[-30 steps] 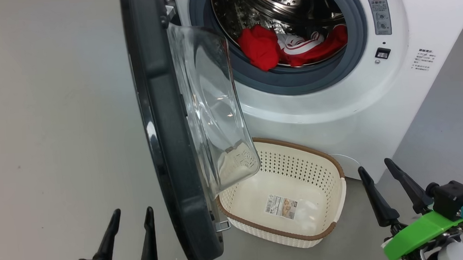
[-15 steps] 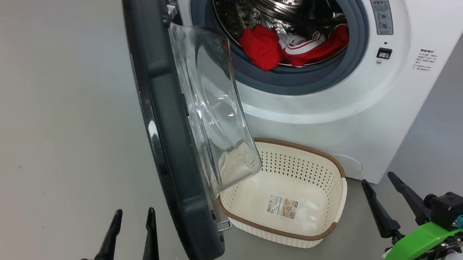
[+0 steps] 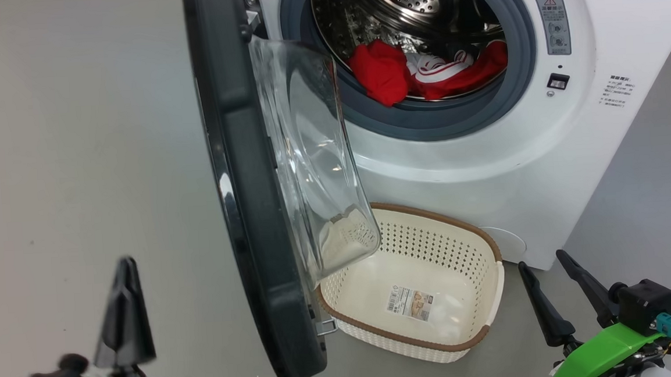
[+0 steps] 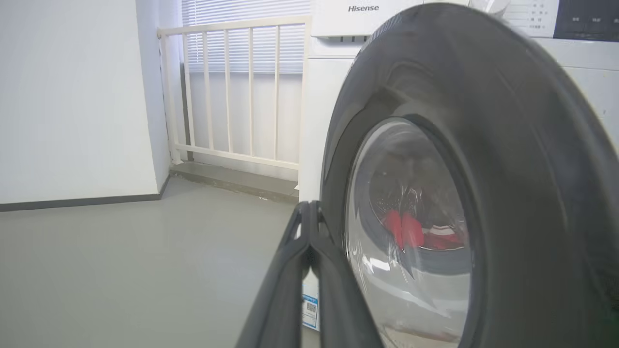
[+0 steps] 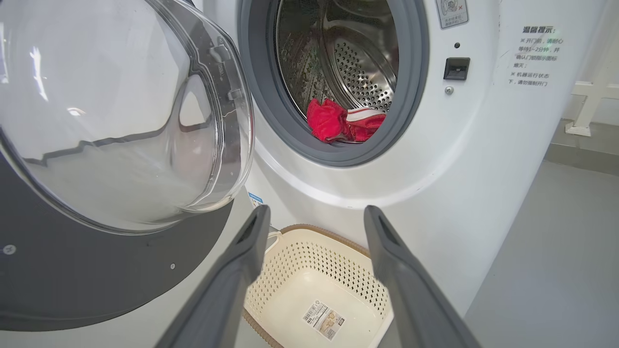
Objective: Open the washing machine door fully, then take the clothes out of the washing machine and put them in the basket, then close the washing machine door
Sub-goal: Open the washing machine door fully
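Laundry/utility room, bare and functional, more like a test space than a lived-in home. Cues: white front-loading washing machine [image 5: 338,193] straight ahead of the right gripper [image 5: 316,210] jaws, printed notice stickers [image 5: 532,55] on its front up and right of them. Basket [image 5: 309,270] on the floor [image 5: 532,241] between those jaws. Beyond the left gripper [image 4: 309,208] jaws: same plain grey floor, bare white wall [image 4: 67,96] with dark skirting [image 4: 77,203], white railing [image 4: 232,26] in front of window blinds [image 4: 242,7]. Hisense logo [image 4: 363,8] above the tips.
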`<state>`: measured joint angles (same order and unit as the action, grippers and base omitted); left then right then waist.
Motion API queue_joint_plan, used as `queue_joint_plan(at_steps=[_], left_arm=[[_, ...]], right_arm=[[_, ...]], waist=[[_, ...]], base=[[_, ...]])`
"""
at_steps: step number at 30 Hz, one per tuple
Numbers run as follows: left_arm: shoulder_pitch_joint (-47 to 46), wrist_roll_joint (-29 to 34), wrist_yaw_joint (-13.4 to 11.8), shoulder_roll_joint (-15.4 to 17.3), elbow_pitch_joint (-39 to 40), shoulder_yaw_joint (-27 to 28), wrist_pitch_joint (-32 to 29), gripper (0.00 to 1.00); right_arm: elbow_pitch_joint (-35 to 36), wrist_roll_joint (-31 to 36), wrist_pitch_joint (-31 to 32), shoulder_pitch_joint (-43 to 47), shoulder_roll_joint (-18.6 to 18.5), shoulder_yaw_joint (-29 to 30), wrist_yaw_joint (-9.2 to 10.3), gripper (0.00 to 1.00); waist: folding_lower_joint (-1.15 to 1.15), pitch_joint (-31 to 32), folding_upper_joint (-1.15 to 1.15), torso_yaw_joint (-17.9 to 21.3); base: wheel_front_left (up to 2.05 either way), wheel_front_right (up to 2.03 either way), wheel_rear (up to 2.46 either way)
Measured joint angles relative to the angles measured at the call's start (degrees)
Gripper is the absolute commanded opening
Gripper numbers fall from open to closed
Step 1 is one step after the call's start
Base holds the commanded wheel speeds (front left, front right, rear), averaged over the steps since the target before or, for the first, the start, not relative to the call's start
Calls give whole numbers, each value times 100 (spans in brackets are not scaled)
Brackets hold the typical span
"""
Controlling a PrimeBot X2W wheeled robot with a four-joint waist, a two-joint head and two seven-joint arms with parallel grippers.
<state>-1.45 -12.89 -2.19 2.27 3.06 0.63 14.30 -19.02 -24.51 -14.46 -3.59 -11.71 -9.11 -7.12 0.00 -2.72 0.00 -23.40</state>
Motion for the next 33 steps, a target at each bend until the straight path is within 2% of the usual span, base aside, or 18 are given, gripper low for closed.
queue_joint_plan(at_steps=[1, 3, 4, 5, 9, 13, 18, 21, 27, 33], left_arm=[[-26, -10, -42, -1, 242, -3, 0, 2], [-109, -111, -112, 0, 725, -48, 22, 11], [-141, -116, -153, 0, 973, -101, 42, 10], [-157, -116, -180, 1, 1194, -176, 42, 0], [-182, -84, -189, 2, 1818, -755, 43, 0], [-165, -19, -73, 11, 1928, -1557, 43, 0], [-40, -108, 129, 36, 1404, -2491, 42, 0], [49, -287, 131, 51, 887, -2820, 41, 0], [49, -617, 107, 56, 59, -3140, 41, 0], [29, -843, -90, 56, -542, -3140, 41, 0]], right_arm=[[5, 0, 0, 0, 0, -8, -1, 100], [25, 3, 0, 0, -1, -14, -1, 100], [35, 15, 0, 0, -2, -15, -1, 100], [42, 43, 0, 0, -1, -18, -1, 100], [59, 88, 0, 0, -1, -15, -1, 100], [60, 91, 0, 0, -1, -8, -1, 100], [62, 119, 0, 1, 0, 10, -1, 100], [63, 140, 0, 1, -1, 4, -1, 100], [59, 168, 0, 1, -7, -44, -1, 100], [57, 181, 0, 1, -8, -58, -1, 100]], waist=[[0, 3, 0, -6], [0, 11, 0, -13], [0, 14, 0, -13], [0, 17, 0, -9], [0, 24, 0, 15], [0, 17, 0, 38], [0, 7, 0, 70], [0, -5, 0, 102], [0, -27, 0, 133], [0, -19, 0, 130]], base=[[0, 0, 0], [0, 0, 0], [0, 0, 0], [0, 0, 0], [0, 0, 0], [0, 0, 0], [0, 0, 0], [0, 0, 0], [0, 0, 0], [0, 0, 0]])
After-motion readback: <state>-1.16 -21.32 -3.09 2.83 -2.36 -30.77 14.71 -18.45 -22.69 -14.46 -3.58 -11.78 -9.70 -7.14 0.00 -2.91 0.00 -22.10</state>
